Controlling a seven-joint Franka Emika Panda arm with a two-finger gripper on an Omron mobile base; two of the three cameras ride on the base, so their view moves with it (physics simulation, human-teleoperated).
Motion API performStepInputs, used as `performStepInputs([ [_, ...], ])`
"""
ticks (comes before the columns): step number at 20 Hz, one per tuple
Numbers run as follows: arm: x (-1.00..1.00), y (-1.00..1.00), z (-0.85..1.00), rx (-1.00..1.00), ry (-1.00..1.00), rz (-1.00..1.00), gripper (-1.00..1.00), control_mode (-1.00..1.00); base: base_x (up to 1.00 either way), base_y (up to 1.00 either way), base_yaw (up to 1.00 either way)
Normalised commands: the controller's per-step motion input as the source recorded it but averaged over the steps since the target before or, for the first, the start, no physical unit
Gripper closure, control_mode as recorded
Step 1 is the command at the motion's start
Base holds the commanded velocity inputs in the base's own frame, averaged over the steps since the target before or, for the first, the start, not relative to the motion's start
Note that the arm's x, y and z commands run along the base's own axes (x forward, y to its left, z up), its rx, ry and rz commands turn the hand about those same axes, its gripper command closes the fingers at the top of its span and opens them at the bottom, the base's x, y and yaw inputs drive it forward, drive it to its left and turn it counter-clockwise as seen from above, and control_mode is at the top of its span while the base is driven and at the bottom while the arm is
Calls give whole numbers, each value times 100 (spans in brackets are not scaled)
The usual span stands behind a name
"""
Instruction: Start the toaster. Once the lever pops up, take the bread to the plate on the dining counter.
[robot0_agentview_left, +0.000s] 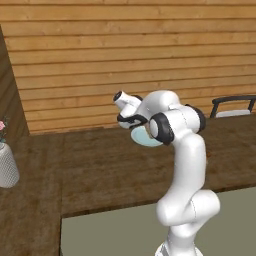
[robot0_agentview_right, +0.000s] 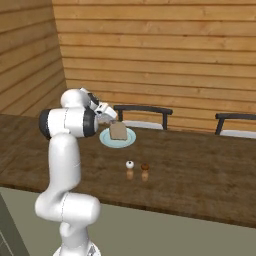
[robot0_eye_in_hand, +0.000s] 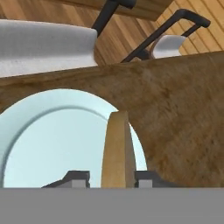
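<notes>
The pale teal plate (robot0_agentview_right: 106, 139) (robot0_agentview_left: 141, 138) (robot0_eye_in_hand: 52, 140) lies on the dark wood dining counter (robot0_agentview_right: 200, 165). The tan bread (robot0_agentview_right: 118, 131) (robot0_eye_in_hand: 116, 144) stands on edge on the plate. My gripper (robot0_agentview_right: 112, 121) (robot0_eye_in_hand: 112, 177) reaches down over the plate with the slice between its fingertips (robot0_eye_in_hand: 78, 178). In the hand view a small gap shows on the left side of the slice and a thinner one on the right, so the jaws stand open around it. The toaster is out of view.
Two small shakers (robot0_agentview_right: 129, 170) (robot0_agentview_right: 145, 171) stand on the counter in front of the plate. Dark-framed chairs (robot0_agentview_right: 142, 111) (robot0_agentview_right: 235, 120) line the far edge by the plank wall. A white vase (robot0_agentview_left: 6, 162) sits at the counter's left end.
</notes>
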Motion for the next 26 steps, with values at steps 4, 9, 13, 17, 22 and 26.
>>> performStepInputs([
  [4, -60, -12, -35, 0, 0, 0, -100, -100, 0, 0, 0],
  [9, -52, 4, -4, 8, -5, 0, -100, -100, 0, 0, 0],
  [13, -5, 42, 1, 8, -14, 0, -100, -100, 0, 0, 0],
  [17, -5, 61, 35, 15, -22, 0, -100, -100, 0, 0, 0],
  [22, -20, 53, 63, 21, -28, 0, -100, -100, 0, 0, 0],
  [26, -71, 7, 100, 30, -29, 2, -100, -100, 0, 0, 0],
])
